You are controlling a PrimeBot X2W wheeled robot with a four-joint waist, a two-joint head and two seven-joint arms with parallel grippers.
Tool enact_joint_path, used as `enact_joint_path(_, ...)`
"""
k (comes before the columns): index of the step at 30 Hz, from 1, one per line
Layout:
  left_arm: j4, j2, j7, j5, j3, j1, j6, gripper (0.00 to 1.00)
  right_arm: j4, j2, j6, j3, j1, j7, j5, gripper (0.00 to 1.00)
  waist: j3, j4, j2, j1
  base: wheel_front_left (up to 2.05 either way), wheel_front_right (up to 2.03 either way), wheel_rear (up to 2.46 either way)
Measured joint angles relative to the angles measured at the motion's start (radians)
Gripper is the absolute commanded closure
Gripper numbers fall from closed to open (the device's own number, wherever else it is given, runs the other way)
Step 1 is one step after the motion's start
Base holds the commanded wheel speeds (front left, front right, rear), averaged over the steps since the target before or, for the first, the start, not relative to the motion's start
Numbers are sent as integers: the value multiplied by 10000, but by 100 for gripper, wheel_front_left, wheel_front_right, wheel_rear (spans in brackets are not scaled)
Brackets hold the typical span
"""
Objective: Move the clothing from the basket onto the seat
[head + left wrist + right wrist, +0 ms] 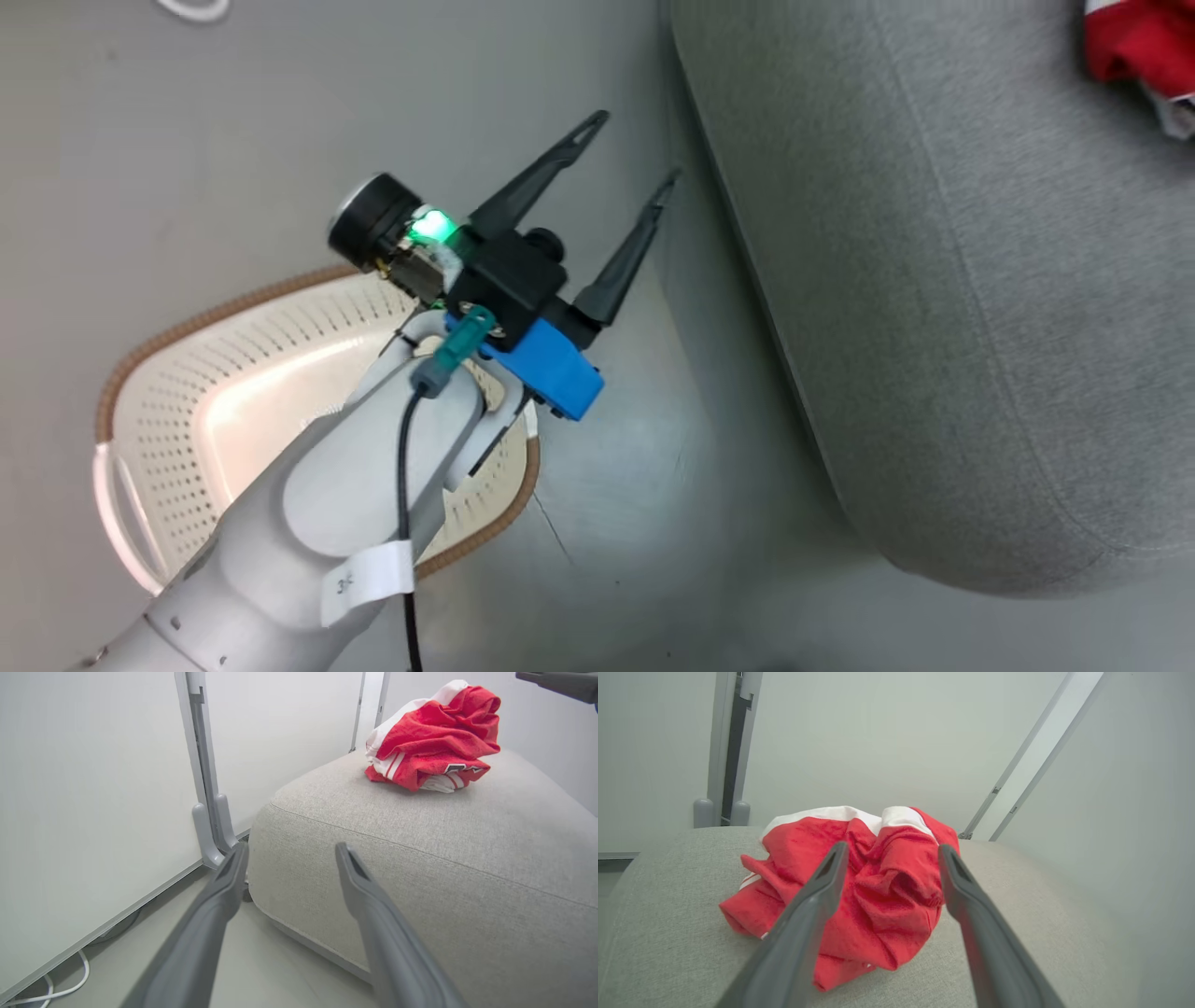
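Head view: left gripper (638, 145) is hanging between basket (187, 327) and seat (934, 280), fingers spread, empty | Left wrist view: clothing (434, 737) (red, white-trimmed) is lying bunched on the seat | Right wrist view: right gripper (893, 849) is hovering near it, fingers apart, gripping nothing.

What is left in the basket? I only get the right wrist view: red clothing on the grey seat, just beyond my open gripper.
Observer: In the head view, the part of the basket bottom that shows is bare. The left forearm covers the rest of it.
Operator: And where is the left gripper?
Observer: The left gripper is open and holds nothing. It is above the room floor, between the basket and the seat.
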Motion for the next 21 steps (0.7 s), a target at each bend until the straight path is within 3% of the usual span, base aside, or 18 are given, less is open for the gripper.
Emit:
enact_joint_path(8,-694,-15,-44,-261,2031,1306,491,0,-1177,253,0,1467,611,0,186,0,-1493,332,0,0,0,0,0)
enact_joint_path(17,-1051,-380,-42,297,4013,3104,408,0,-1553,688,0,3210,1155,0,221,0,-2791,1307,0,-1,0,0,0)
enact_joint_path(21,-1089,-552,-44,466,4665,3622,337,0,-1569,811,-2,3528,1412,0,245,0,-3142,1727,0,-1,0,0,0)
